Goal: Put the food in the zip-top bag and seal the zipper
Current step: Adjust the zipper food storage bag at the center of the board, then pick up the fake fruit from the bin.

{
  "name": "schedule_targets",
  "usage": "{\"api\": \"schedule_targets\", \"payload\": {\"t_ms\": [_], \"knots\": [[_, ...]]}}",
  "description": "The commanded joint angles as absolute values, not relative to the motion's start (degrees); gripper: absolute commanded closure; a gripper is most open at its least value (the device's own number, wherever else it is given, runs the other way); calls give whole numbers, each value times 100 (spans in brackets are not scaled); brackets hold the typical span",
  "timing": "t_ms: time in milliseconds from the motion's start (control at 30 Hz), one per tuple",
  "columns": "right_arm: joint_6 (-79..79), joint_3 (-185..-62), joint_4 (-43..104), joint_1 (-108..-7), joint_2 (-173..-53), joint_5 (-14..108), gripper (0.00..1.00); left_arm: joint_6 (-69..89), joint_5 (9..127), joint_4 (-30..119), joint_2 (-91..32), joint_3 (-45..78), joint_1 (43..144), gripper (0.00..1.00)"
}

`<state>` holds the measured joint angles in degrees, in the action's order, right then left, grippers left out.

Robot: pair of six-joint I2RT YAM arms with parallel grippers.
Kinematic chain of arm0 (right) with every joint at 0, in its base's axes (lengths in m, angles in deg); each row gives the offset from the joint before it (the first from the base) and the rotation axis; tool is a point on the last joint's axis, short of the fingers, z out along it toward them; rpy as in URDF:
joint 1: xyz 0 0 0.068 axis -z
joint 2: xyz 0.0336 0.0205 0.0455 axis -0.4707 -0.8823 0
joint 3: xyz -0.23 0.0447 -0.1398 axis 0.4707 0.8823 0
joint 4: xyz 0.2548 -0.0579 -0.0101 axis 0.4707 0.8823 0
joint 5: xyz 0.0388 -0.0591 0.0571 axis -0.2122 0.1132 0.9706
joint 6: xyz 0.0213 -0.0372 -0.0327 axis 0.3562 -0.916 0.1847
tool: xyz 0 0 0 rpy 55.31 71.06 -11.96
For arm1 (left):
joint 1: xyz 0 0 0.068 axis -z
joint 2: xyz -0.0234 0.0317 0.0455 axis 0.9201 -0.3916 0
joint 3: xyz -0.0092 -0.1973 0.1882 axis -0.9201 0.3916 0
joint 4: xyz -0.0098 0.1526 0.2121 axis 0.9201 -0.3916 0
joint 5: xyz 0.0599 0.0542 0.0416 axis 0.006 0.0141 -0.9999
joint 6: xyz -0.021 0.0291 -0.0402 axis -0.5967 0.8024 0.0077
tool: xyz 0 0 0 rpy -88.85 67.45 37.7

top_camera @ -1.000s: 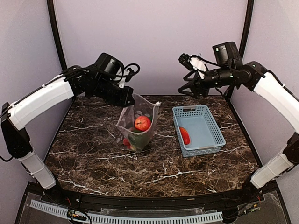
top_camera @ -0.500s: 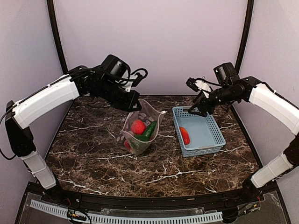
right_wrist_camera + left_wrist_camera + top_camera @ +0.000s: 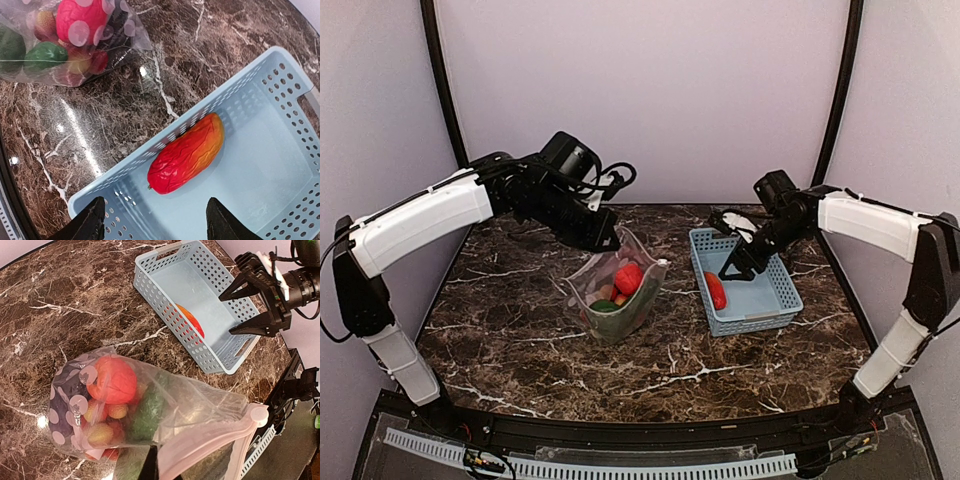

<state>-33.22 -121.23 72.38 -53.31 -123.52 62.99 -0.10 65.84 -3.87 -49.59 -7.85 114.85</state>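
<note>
Toward nine o'clock on the marble table [image 3: 510, 350], the left arm [image 3: 420, 215] stretches to the middle, and the left gripper [image 3: 609, 240] has its jaws pressed together on the mouth edge of the bag [image 3: 620, 312], pinching the plastic at the bag's twelve o'clock side. The bag stands slumped with its lower end on the table, near the middle and toward nine o'clock of the basket [image 3: 755, 323]. Through the spotted plastic the left wrist view shows a red tomato [image 3: 114, 380] on top, only the dark marble table [image 3: 67, 387] at its nine o'clock, small red and yellowish berries [image 3: 102, 432] at its six o'clock, and a green cucumber [image 3: 146, 412] at its four o'clock. The zipper [image 3: 212, 452], a pale pinkish strip with a round slider [image 3: 258, 415] at its end, runs along the open mouth at the five o'clock corner of that view. At three o'clock of the bag, the light-blue basket lies flat on the table and holds one red-orange pepper [image 3: 187, 152], lying against the wall on the basket's nine o'clock side. The right gripper [image 3: 736, 262] hovers over the basket just above the pepper, jaws spread wide and holding nothing; in the right wrist view its fingertips [image 3: 92, 215] sit at six o'clock of the pepper.
</note>
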Motion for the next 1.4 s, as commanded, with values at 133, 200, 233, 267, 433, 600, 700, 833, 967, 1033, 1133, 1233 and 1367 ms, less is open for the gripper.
{"api": "schedule_targets", "payload": {"t_ms": [133,200,233,267,433,600,700,833,967,1033,1133,1233,1367], "knots": [[-2933,-12289,7112,-5173,-13130,6255,34,-54,6486,-332,-4914,-741,11485,99],[-2854,-12354,7086,-5170,-13316,6311,35,-53,6503,-344,-4913,-740,11485,99],[-2808,-12409,7076,-5172,-13415,6353,35,-64,6489,-349,-4912,-736,11485,99],[-2764,-12470,7076,-5172,-13550,6390,35,-67,6464,-365,-4911,-733,11485,99],[-2562,-12864,7135,-5172,-14068,6526,35,-98,6443,-391,-4883,-710,11480,99],[-2447,-13130,7126,-5168,-14485,6436,35,-80,6406,-420,-4819,-695,11484,99],[-2407,-13222,7128,-5172,-14663,6480,36,-87,6391,-390,-4750,-623,11485,99],[-2351,-13291,7138,-5172,-14821,6474,37,-92,6390,-366,-4699,-528,11485,99],[-2311,-13284,7136,-5172,-14900,6372,37,-88,6382,-335,-4666,-456,11485,99],[-2296,-13263,7136,-5170,-14921,6357,39,-88,6382,-319,-4662,-437,11485,99],[-2290,-13225,7120,-5168,-14890,6332,46,-88,6401,-291,-4668,-422,11480,99],[-2283,-13192,7116,-5140,-14760,6302,53,-101,6420,-260,-4674,-411,11485,99],[-2305,-13099,7128,-5065,-14286,6189,56,-106,6413,-220,-4662,-415,11480,99]]}}
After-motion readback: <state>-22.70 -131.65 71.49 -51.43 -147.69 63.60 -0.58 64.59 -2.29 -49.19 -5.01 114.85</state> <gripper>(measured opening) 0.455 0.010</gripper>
